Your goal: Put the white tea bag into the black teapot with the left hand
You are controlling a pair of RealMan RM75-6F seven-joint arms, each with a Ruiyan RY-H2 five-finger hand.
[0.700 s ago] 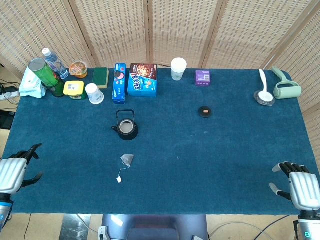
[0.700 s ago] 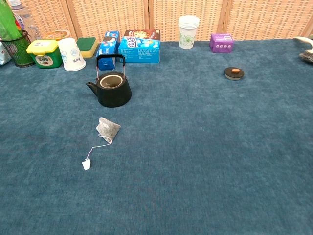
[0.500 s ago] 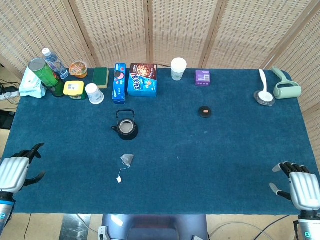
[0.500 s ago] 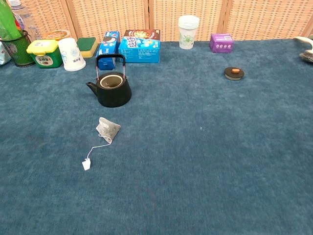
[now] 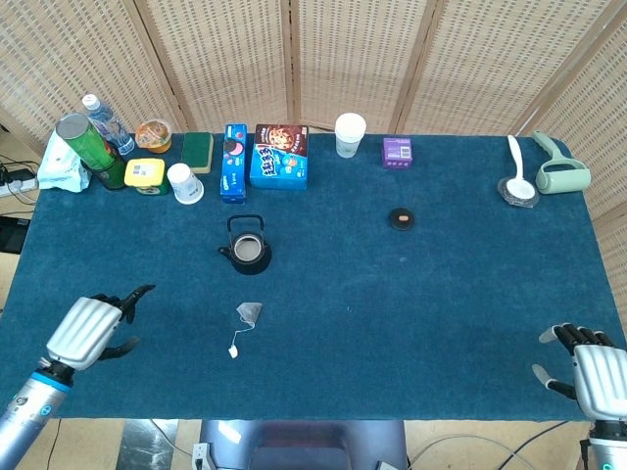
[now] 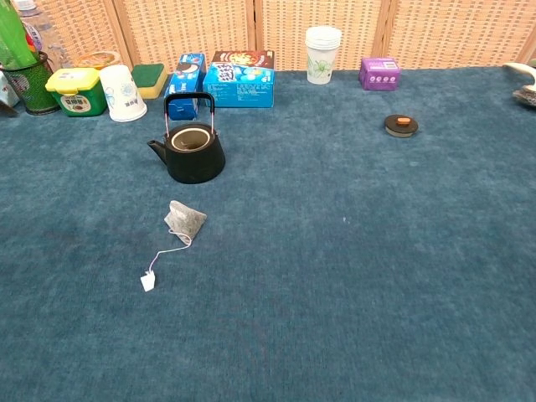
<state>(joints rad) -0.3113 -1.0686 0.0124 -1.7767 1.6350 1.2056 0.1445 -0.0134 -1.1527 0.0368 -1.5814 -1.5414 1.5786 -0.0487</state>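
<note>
The white tea bag (image 5: 249, 313) (image 6: 185, 219) lies on the blue cloth, its string trailing to a small tag (image 6: 148, 281) nearer the front edge. The black teapot (image 5: 246, 249) (image 6: 192, 149) stands lidless with its handle up, just behind the bag. Its lid (image 5: 401, 218) (image 6: 401, 125) rests far off to the right. My left hand (image 5: 90, 329) hovers open over the front left of the table, well left of the bag, fingers spread and holding nothing. My right hand (image 5: 589, 370) is open at the front right corner. Only a fingertip of my left hand shows in the chest view.
Along the back edge stand a green bottle holder (image 5: 82, 147), a yellow tub (image 5: 144, 175), a white cup (image 5: 184, 183), blue snack boxes (image 5: 279, 156), a paper cup (image 5: 350, 134) and a purple box (image 5: 397, 152). A brush and a roller (image 5: 561, 172) lie at the back right.
My left hand has moved right and forward from the table's left edge onto the cloth, toward the tea bag. The right hand has barely moved. The tea bag and teapot have not moved.
</note>
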